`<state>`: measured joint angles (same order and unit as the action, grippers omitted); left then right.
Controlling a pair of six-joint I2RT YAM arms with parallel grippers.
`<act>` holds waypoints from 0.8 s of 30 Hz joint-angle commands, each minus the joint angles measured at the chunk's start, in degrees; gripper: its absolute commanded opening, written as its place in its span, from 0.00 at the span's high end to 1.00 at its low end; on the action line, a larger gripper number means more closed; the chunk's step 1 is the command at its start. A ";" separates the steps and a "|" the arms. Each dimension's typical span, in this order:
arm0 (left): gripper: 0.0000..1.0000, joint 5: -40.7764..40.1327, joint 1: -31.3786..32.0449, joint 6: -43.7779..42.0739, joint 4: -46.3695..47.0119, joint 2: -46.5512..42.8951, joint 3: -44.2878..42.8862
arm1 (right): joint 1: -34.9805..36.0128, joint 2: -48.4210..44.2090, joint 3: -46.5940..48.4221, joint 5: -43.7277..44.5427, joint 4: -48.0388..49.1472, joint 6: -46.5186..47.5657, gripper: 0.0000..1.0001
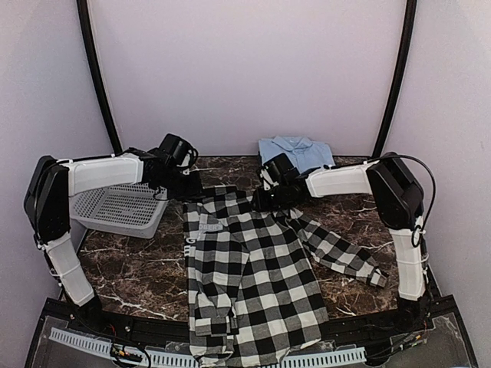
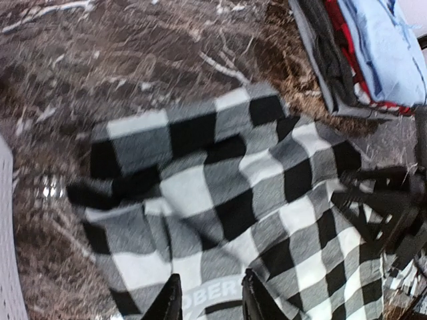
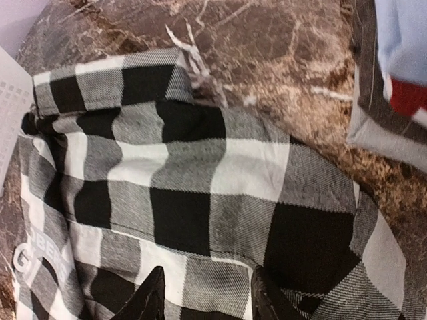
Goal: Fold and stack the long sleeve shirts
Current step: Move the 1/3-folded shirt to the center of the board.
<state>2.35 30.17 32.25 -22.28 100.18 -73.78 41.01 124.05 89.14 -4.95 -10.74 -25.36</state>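
The black-and-white check shirt point(image 1: 253, 268) lies spread on the marble table, collar end at the back, one sleeve point(image 1: 341, 253) trailing to the right. My left gripper point(image 1: 192, 188) is open just over its back left corner; in the left wrist view point(image 2: 212, 303) the jaws straddle cloth with white lettering point(image 2: 217, 290). My right gripper point(image 1: 261, 198) is open over the back right shoulder, its jaws point(image 3: 205, 303) spread above the check cloth point(image 3: 200, 173). The light blue collared shirt point(image 1: 295, 153) lies folded at the back, on top of a red one point(image 2: 347, 40).
A grey perforated basket point(image 1: 119, 207) stands at the left, next to my left arm. The folded stack point(image 3: 400, 80) lies just behind my right gripper. My right arm point(image 2: 387, 200) shows at the right of the left wrist view. The check shirt's hem hangs at the near table edge.
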 commanded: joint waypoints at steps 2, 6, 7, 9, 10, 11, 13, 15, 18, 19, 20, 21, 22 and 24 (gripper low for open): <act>0.73 4.07 0.78 -4.05 5.49 11.10 -9.34 | 0.72 -3.49 -5.81 0.37 0.80 -0.84 0.59; 0.76 7.19 0.93 -4.82 7.91 19.26 -16.44 | 0.72 -5.00 -8.84 1.09 1.08 -1.56 0.59; 0.77 7.34 1.00 -4.78 8.02 20.54 -17.56 | 0.73 -5.45 -9.67 1.16 1.33 -1.70 0.59; 0.77 7.69 1.01 -4.66 7.94 24.35 -20.83 | 0.67 -6.27 -11.21 1.50 1.59 -2.03 0.59; 0.77 7.55 0.94 -4.32 7.71 26.64 -22.89 | 0.73 -6.64 -11.88 1.67 1.72 -2.09 0.59; 0.77 6.89 0.94 -4.18 7.61 27.70 -23.82 | 0.73 -6.86 -12.49 1.55 1.85 -2.12 0.60; 0.77 4.80 0.71 -3.40 7.07 30.60 -26.64 | 0.73 -7.14 -13.36 1.63 1.72 -2.18 0.59; 0.77 2.98 0.04 -2.01 6.19 33.79 -29.84 | 0.67 -7.48 -14.27 1.46 1.72 -2.14 0.60; 0.76 1.10 -1.36 1.00 5.52 36.06 -31.99 | 0.69 -7.99 -15.69 1.47 2.01 -2.26 0.60; 0.76 0.95 -1.66 1.56 4.82 37.30 -33.24 | 0.72 -8.12 -16.13 1.32 2.18 -2.24 0.59; 0.76 1.01 -2.06 2.42 4.50 37.86 -33.87 | 0.73 -8.15 -16.31 1.34 2.17 -2.16 0.59; 0.76 1.63 -2.14 2.57 4.24 38.85 -34.83 | 0.73 -8.13 -16.30 1.58 1.91 -2.04 0.59; 0.76 1.80 -2.20 2.69 4.03 39.34 -35.28 | 0.63 -8.26 -16.10 1.84 1.64 -1.79 0.60; 0.75 1.99 -2.22 2.96 2.80 40.69 -36.68 | 0.60 -8.70 -15.27 2.68 0.57 -1.27 0.60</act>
<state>5.98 29.08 33.04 -15.09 137.73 -108.36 41.23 117.21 74.28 -3.86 -7.94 -27.03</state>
